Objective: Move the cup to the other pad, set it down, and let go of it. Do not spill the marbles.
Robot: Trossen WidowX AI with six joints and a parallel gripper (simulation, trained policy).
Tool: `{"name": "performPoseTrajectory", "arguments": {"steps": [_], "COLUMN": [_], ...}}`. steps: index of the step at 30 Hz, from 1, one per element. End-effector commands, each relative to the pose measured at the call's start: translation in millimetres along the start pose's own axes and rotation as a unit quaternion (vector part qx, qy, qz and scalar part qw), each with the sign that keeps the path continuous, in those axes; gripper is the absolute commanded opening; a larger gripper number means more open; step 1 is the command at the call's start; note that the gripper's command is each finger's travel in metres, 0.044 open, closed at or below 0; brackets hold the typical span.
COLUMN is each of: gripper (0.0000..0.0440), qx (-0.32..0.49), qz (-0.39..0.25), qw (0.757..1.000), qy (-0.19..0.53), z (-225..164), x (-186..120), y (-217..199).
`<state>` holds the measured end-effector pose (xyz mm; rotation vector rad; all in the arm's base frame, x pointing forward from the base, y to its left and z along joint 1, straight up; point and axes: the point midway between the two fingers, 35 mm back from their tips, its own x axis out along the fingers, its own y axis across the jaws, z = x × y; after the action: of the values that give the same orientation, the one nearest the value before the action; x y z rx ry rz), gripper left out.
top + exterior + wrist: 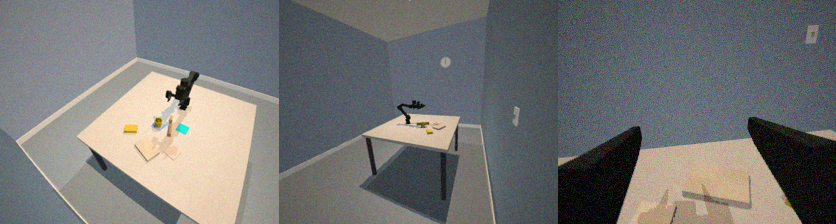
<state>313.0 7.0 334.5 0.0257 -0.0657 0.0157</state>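
tool [176, 101] [424, 105] [695, 127] open, seemingly above the table [208, 161] [389, 134] [663, 167]

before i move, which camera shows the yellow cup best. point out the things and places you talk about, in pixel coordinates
The top view: the cup [158, 123] [422, 125] stands on its blue pad [153, 126], rim visible. In the exterior view it is tiny against the orange bar [170, 127] [418, 123]. The wrist view does not show it.

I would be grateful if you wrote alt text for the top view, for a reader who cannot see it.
A yellow cup stands on a blue square pad on a pale table. The black robot arm's open gripper is away from it. A brown upright bar separates the cup from a cyan square pad.
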Motion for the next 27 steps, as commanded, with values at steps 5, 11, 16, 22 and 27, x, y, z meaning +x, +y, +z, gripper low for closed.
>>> {"name": "performPoseTrajectory", "arguments": {"steps": [5,11,16,22,27], "gripper": [0.0269,0.0111,0.0064,0.0119,0.0132], "qx": [0.009,0.023,0.035,0.053,0.068], "qz": [-0.004,-0.004,0.001,0.008,0.010], "qw": [1.000,0.998,0.995,0.989,0.982], "qy": [0.023,0.060,0.097,0.139,0.175], "z": [-5,-14,-23,-31,-37], "x": [4,9,15,23,28], "y": [1,5,10,18,24]}}
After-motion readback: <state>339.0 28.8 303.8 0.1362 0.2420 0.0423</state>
